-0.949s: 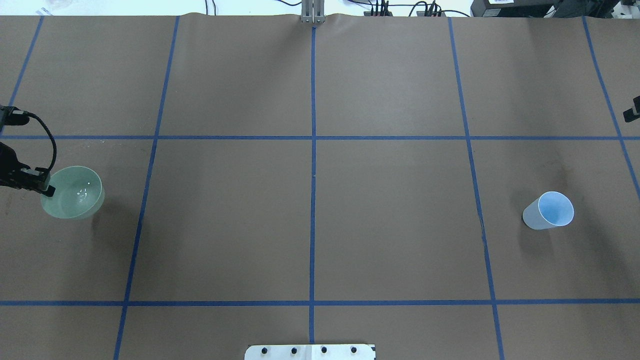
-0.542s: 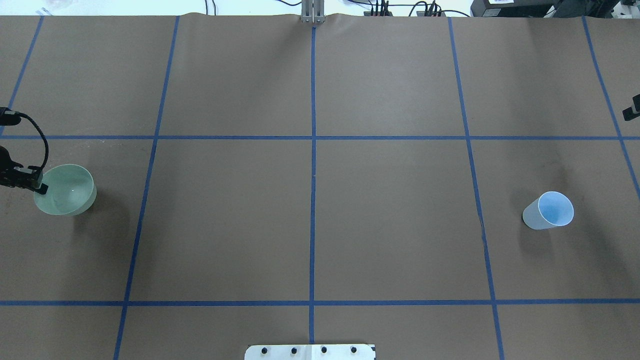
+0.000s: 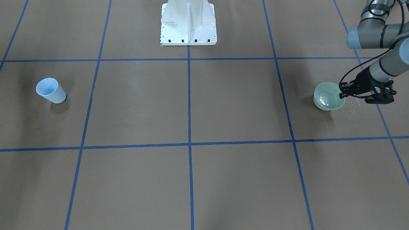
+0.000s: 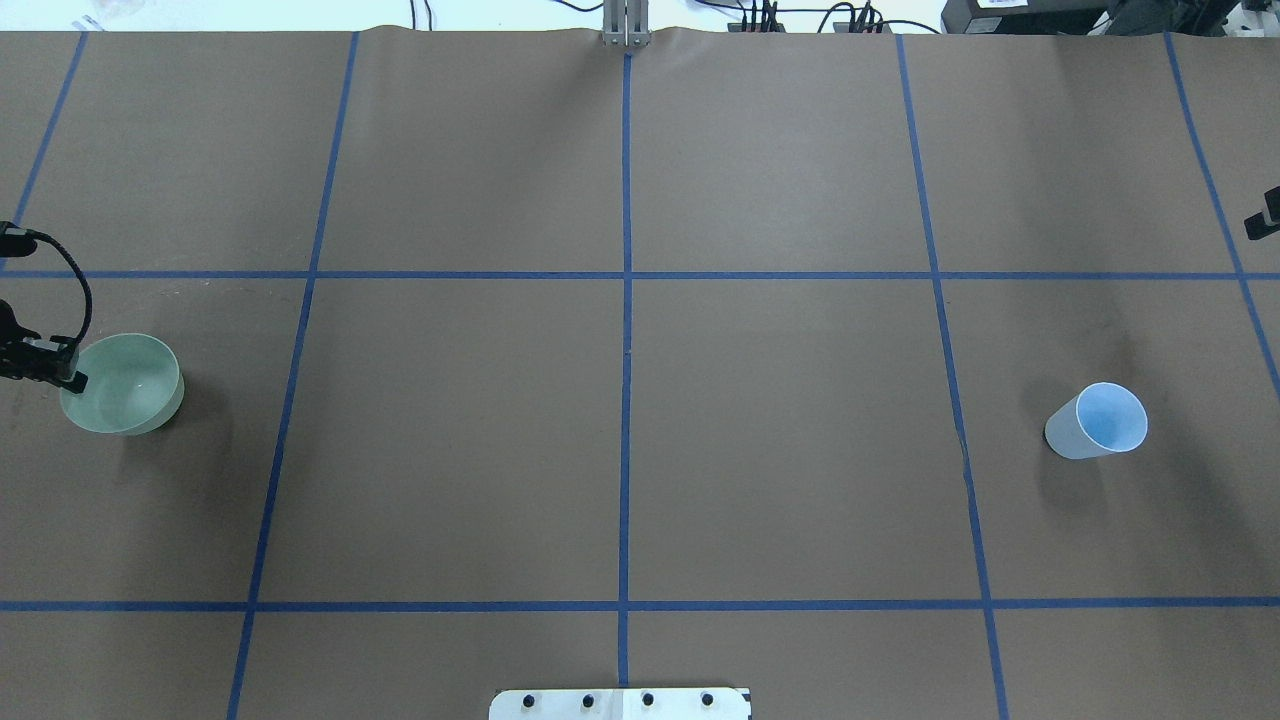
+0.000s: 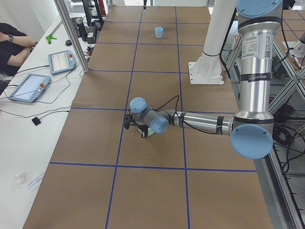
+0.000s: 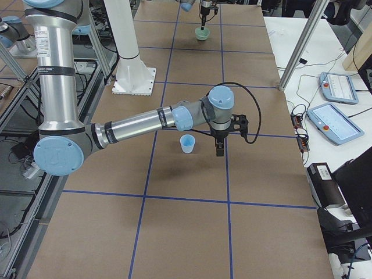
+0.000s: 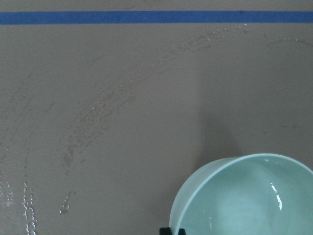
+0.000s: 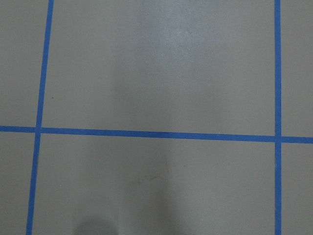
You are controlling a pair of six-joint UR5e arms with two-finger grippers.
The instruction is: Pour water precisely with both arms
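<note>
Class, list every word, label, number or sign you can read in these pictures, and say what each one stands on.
No text reads clearly enough to quote.
left arm: label on its upright tube, print too small to read.
right arm: faint marking on its upright tube, too small to read.
tablet: screen blurred, unreadable.
green bowl, blue cup: no print visible.

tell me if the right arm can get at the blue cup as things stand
Probably yes. In the exterior right view the right end effector hangs close beside the upright blue cup, with nothing standing between them. Whether it is open cannot be told from that view.
</note>
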